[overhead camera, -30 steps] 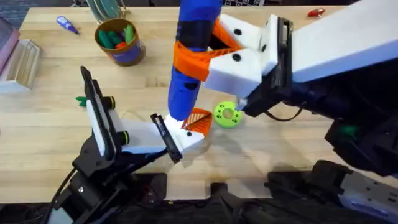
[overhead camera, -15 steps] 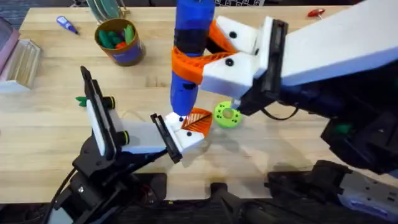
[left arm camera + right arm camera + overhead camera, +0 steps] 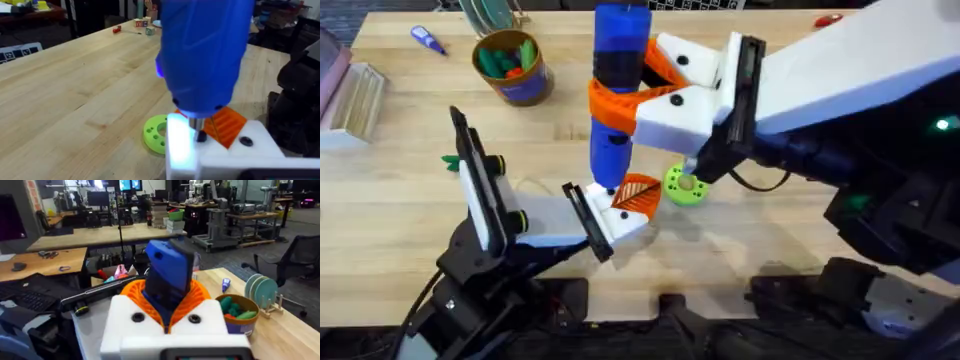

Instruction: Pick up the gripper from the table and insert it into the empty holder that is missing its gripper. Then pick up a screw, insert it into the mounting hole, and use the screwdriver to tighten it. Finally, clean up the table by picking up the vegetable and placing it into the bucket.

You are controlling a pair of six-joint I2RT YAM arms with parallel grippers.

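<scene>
The right gripper [image 3: 620,100], clamped on the chunky blue powered screwdriver [image 3: 615,90], has shifted slightly left (bit at the white block [image 3: 620,225]); tightening seems underway.

i see a flat green disc with holes [image 3: 684,184] on the wooden table [image 3: 800,230] just beside my right end effector, a small blue-purple pen tool [image 3: 427,39] far off at the back left corner, and a red-handled tool [image 3: 828,19] at the back right.
</scene>
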